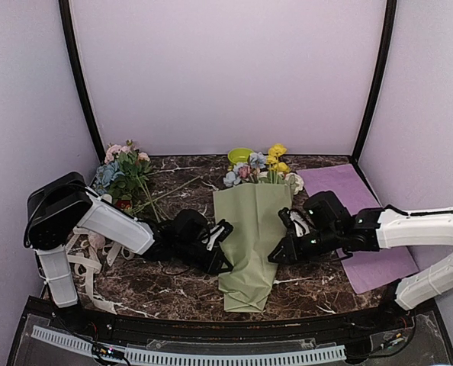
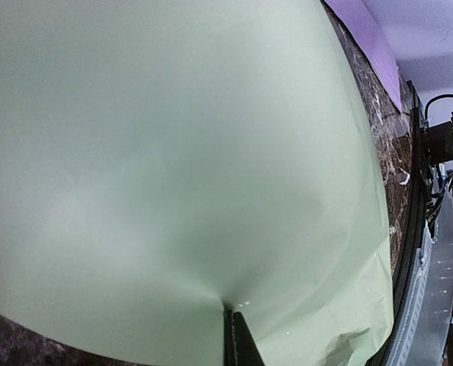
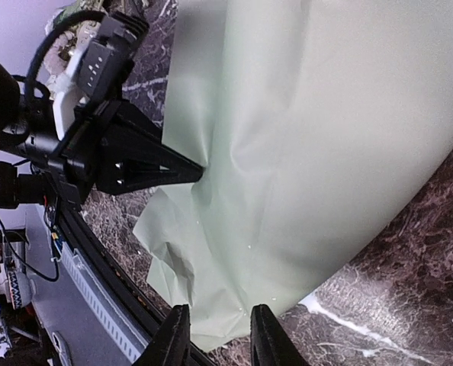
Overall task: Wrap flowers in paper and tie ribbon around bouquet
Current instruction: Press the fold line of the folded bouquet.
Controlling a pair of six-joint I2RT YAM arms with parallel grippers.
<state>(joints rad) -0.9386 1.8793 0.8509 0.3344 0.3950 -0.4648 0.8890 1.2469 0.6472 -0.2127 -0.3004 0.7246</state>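
left hand (image 3: 198,172) is pinching the bouquet's (image 1: 251,229) edge, fully closed; right hand (image 3: 220,311) is moving narrowly parted at the opposite edge — gripping nothing — bouquet lying on the counter (image 1: 181,291).

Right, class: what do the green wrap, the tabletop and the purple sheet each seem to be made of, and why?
The green wrap looks like matte paper: sharp creases, crumpled corner. The tabletop looks like dark marble or a printed imitation: white veins. The purple sheet is probably thin matte paper or card, lying flat.
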